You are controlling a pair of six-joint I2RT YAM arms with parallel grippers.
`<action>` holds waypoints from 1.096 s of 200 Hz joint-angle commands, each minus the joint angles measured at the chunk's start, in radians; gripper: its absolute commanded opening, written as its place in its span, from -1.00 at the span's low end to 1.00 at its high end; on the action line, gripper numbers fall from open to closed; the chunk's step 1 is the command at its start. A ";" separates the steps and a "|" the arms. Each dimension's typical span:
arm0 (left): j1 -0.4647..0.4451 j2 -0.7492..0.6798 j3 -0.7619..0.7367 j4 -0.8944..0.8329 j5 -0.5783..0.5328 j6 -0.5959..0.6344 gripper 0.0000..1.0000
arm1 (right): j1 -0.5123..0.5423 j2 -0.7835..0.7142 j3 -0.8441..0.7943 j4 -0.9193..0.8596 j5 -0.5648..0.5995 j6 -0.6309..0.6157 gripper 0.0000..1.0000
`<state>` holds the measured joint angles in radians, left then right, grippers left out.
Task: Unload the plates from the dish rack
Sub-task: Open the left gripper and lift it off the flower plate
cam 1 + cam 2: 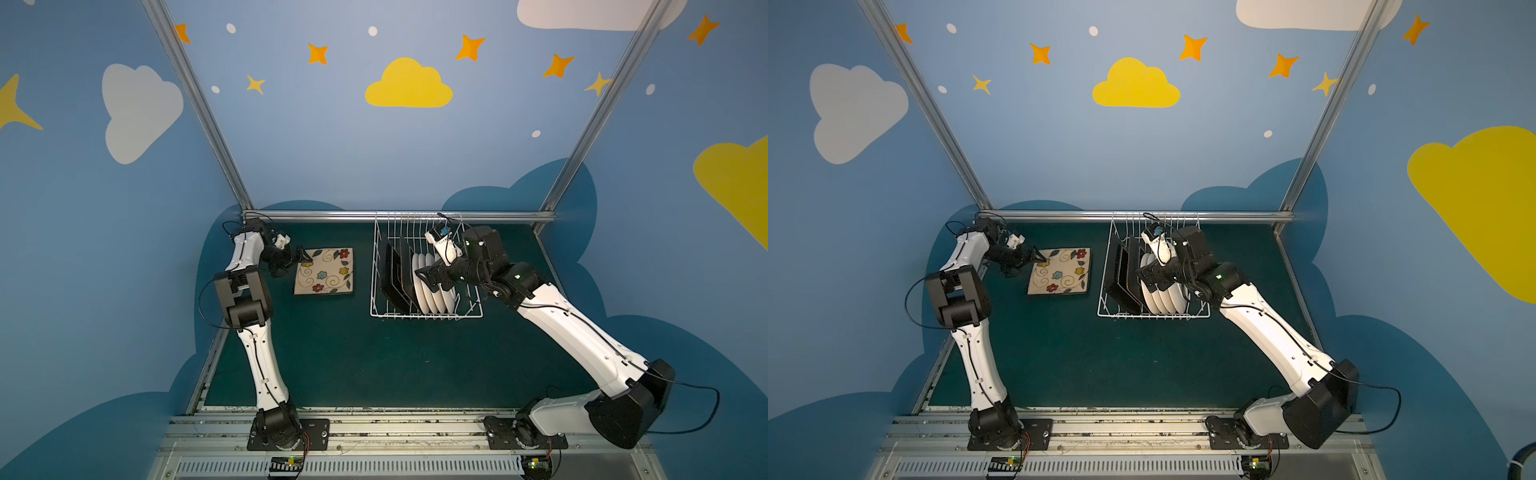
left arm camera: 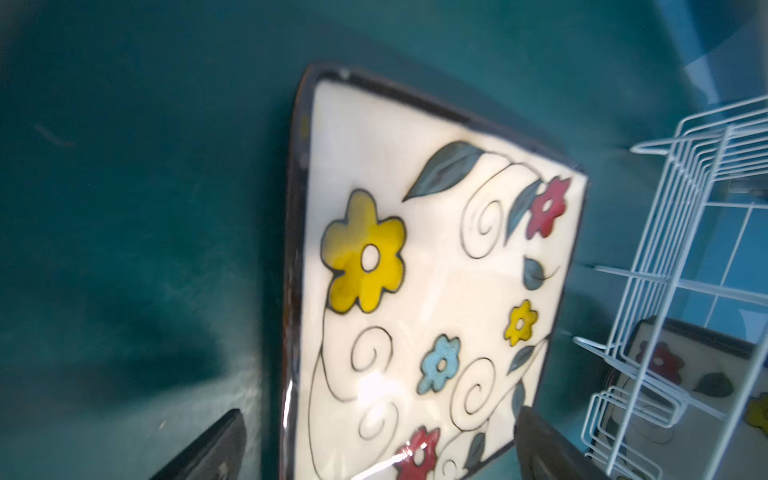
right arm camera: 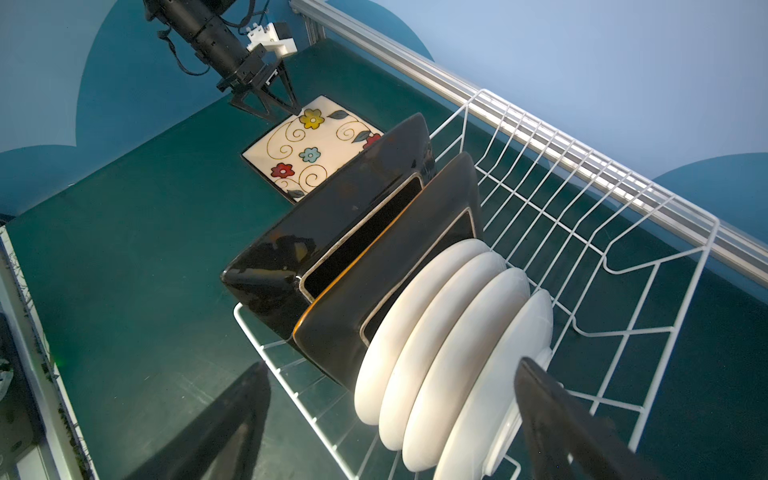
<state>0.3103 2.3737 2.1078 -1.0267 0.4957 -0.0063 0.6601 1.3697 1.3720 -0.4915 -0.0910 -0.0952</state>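
- the plates are split: one square floral plate [image 1: 324, 271] lies face up on the green table [image 1: 332, 353], just left of the dish rack [image 1: 428, 316]. two black-backed square plates [image 3: 340, 216] and four round white plates [image 3: 436, 332] stand on edge inside it, packed close.
- the left gripper [image 3: 283, 115] sits at the floral plate's far corner with its jaws spread. the left wrist view shows a finger on either side of that corner, gripping nothing.
- the right gripper [image 3: 392, 363] hangs over the white plates, jaws wide apart and empty. its fingers frame the row in the right wrist view.
- risk: if the left arm backs off low, a finger could catch the raised rim and drag or tip the plate.
- risk: the white plates nest tightly, so closing jaws could wedge between two rims or pinch two at once. a second plate could then lift partway and drop.
- risk: glazed rims look slick, so a shallow pinch could let a plate swing or slide out on the way up.
- risk: a finger pushed too deep could hook a rack wire and shift the whole rack, rocking the square plates beside the row.
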 commanded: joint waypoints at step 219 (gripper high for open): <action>-0.495 -0.784 -0.420 0.168 -0.114 -0.298 0.95 | -0.066 -0.118 -0.081 -0.049 -0.078 0.272 0.83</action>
<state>-0.1474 1.6161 1.7302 -0.8837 0.4393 -0.2340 0.6041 1.2839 1.3102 -0.5220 -0.1352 0.1284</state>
